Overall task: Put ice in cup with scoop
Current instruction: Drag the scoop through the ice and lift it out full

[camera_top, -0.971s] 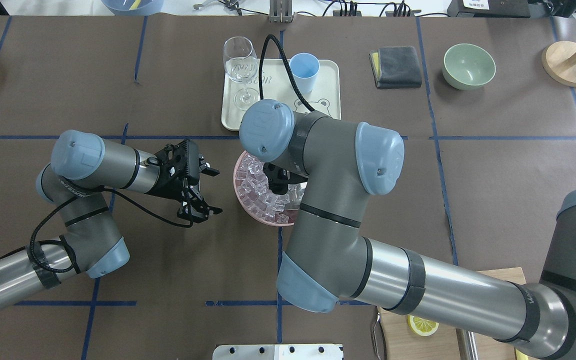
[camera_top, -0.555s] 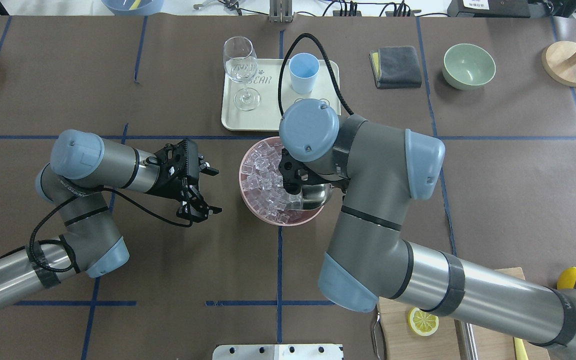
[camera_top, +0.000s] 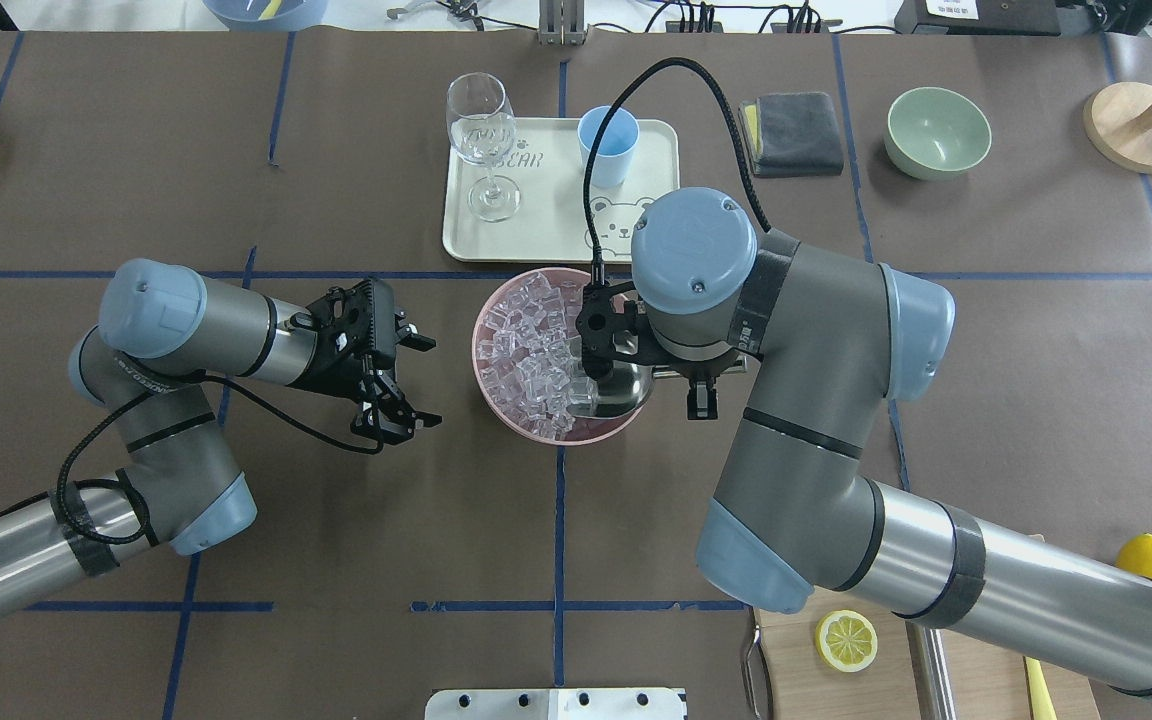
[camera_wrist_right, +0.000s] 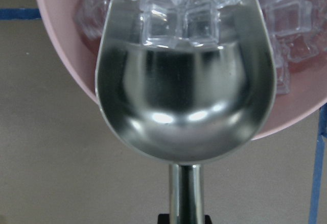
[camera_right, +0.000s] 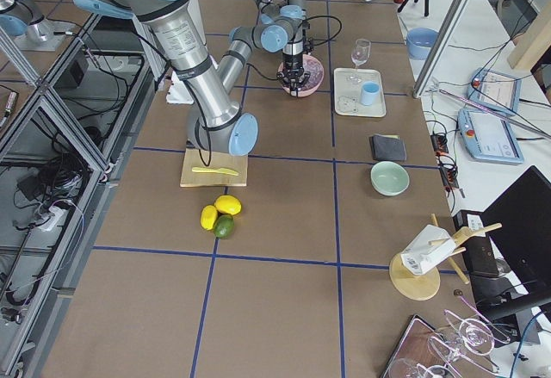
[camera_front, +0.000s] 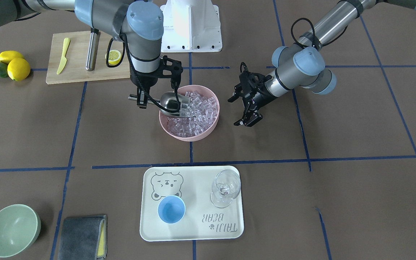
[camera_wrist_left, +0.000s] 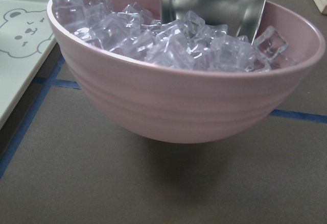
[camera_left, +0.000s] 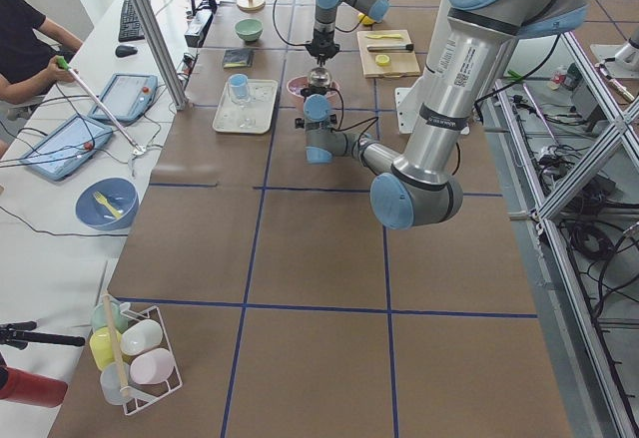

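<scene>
A pink bowl [camera_front: 179, 135] at mid-table holds a heap of clear ice [camera_front: 197, 112]. My right gripper [camera_front: 143, 100] is shut on the short handle of the steel scoop [camera_front: 171, 102], whose mouth lies in the ice at the bowl's side. In the right wrist view the scoop [camera_wrist_right: 179, 96] has two cubes of ice [camera_wrist_right: 179, 25] at its front lip and its trough is otherwise bare. The light-blue cup [camera_top: 608, 145] stands upright on the cream tray [camera_top: 536, 225], beyond the bowl. My left gripper [camera_top: 431, 383] hangs open beside the bowl's other side, holding nothing.
A wine glass [camera_top: 481, 130] shares the tray. A grey cloth [camera_top: 792, 133] and a green bowl [camera_top: 937, 131] sit at the far right. A cutting board [camera_front: 85, 57] near the robot's base carries a half lemon, a yellow knife and a steel tube.
My right arm has swung rightward across the bowl in the overhead view, uncovering the ice, with the scoop now at the bowl's right side. The left arm has stayed put.
</scene>
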`<state>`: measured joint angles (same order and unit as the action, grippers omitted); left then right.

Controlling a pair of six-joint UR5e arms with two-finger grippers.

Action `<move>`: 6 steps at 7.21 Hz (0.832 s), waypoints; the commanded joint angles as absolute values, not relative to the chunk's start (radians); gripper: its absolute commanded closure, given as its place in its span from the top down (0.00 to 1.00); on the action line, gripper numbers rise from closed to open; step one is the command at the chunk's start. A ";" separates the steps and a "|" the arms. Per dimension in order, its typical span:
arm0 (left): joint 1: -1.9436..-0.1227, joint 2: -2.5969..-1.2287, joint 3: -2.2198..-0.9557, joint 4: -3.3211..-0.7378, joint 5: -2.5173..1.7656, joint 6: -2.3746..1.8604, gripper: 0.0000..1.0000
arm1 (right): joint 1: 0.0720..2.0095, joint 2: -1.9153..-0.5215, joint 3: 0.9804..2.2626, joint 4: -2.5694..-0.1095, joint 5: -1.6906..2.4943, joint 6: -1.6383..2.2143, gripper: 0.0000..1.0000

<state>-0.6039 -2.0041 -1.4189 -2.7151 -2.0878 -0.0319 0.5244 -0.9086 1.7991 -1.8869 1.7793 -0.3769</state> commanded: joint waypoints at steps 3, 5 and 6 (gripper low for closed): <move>-0.604 -2.003 -1.419 -2.715 -2.086 -0.031 1.00 | 0.561 -0.985 1.799 -1.695 1.886 -0.330 0.00; -0.609 -2.003 -1.419 -2.715 -2.086 -0.029 1.00 | 0.607 -0.985 1.801 -1.669 1.978 -0.331 0.00; -0.612 -2.002 -1.419 -2.715 -2.086 -0.029 1.00 | 0.618 -1.017 1.799 -1.588 2.002 -0.321 0.00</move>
<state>-0.6085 -2.0029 -1.4189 -2.7151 -2.0863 -0.0297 0.5970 -0.9903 1.8001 -1.6630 1.9583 -0.3288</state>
